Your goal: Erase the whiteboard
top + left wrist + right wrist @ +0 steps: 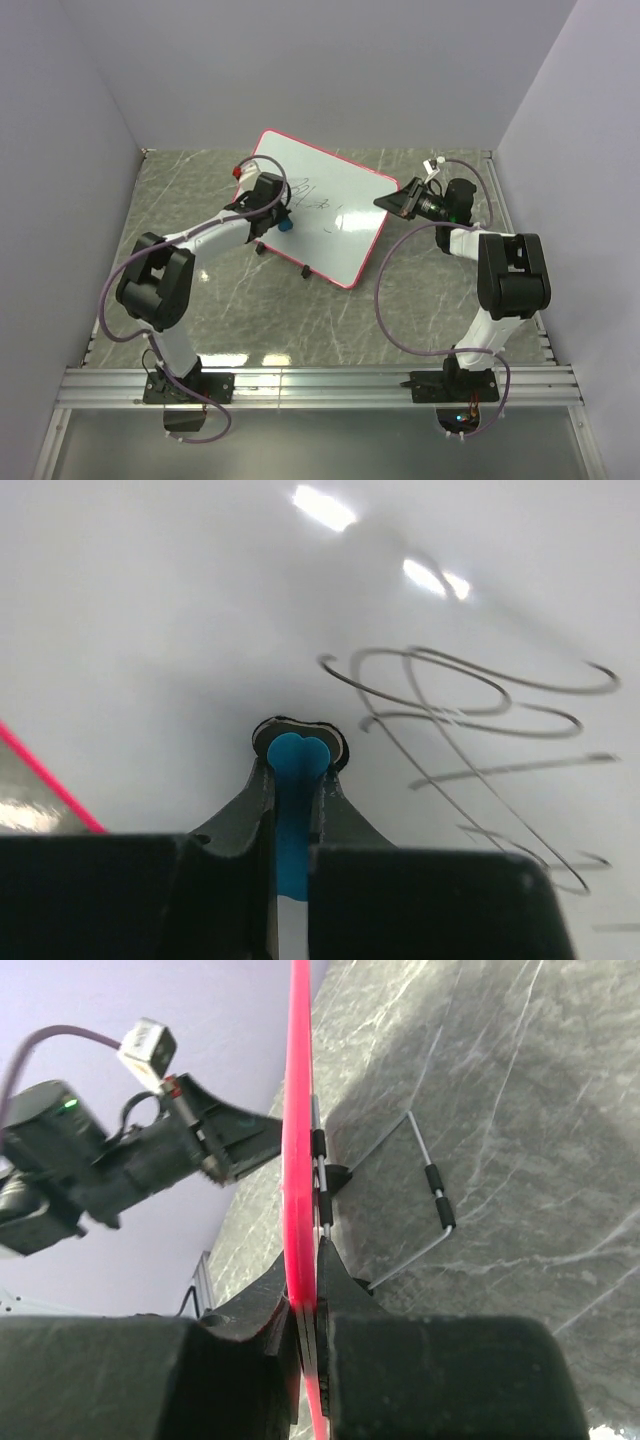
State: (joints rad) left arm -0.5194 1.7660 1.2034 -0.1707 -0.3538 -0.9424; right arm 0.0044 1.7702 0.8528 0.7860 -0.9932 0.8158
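Item 1, whiteboard (pixel 330 190): large white face, rounded corners, thin pink-red frame (pixel 298 1110). Set askew at the middle of a grey marbled tabletop (pixel 200 330), between the two grippers. Propped at a tilt rather than flat, with two small black feet (pixel 262 247) along the near edge.

Item 2, dark scribbles (pixel 470 710): looping pen lines at the centre of the whiteboard face, not yet wiped.

Item 3, left gripper (pixel 297 765): over the left half of the whiteboard, fingers drawn together and clamped on item 4.

Item 4, blue eraser (pixel 292 810): pinched between the left fingers, round grey pad end turned to the whiteboard face, just left of the scribbles. Contact with the face not certain.

Item 5, right gripper (pixel 308 1290): at the right edge of the whiteboard, jaws pressed together on the frame, one finger on the front and one on the back.

Item 6, wire stand (pixel 432 1200): thin metal loop with black sleeves, on the back side of the whiteboard, fixed close to the frame, outer end down at the tabletop.

Item 7, small red part (pixel 238 170): on the left arm's wrist camera, above the left edge of the whiteboard. Kind not to be told.

Item 8, purple cable (pixel 385 300): looping loosely off the near-right corner of the whiteboard.

Item 9, pale lilac walls (pixel 330 70): behind the whiteboard and to both sides.
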